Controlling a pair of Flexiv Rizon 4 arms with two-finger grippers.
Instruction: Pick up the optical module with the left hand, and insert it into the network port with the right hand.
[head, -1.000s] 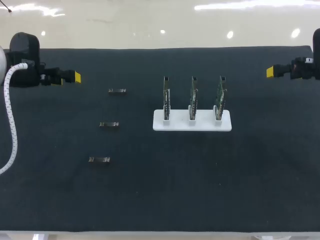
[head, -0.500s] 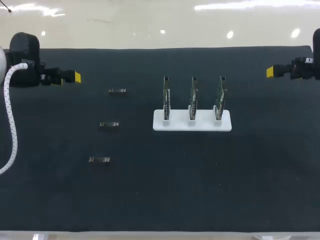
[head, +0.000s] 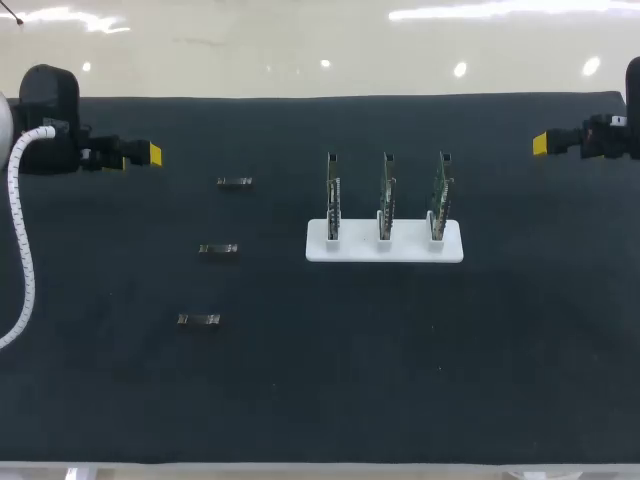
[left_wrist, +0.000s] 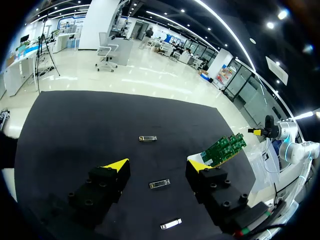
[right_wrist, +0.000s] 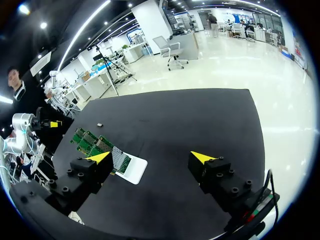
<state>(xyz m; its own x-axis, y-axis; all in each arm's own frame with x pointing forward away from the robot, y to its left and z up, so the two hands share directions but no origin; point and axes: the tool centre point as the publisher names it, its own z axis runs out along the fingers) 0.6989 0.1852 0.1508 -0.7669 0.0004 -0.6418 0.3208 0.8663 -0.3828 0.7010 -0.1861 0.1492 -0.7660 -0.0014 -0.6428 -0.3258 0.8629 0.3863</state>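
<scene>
The left end effector (left_wrist: 157, 165) and right end effector (right_wrist: 152, 157) hang open over the bench's (head: 320, 400) far corners, while three optical modules (head: 218, 249) lie left of the white stand (head: 384, 245) holding upright circuit boards (head: 386, 195).

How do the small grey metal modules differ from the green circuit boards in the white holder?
The small grey metal modules lie flat and loose on the black mat; the green circuit boards stand upright in the white holder. Modules form a column, boards a row. Both number three, neither gripped.
</scene>
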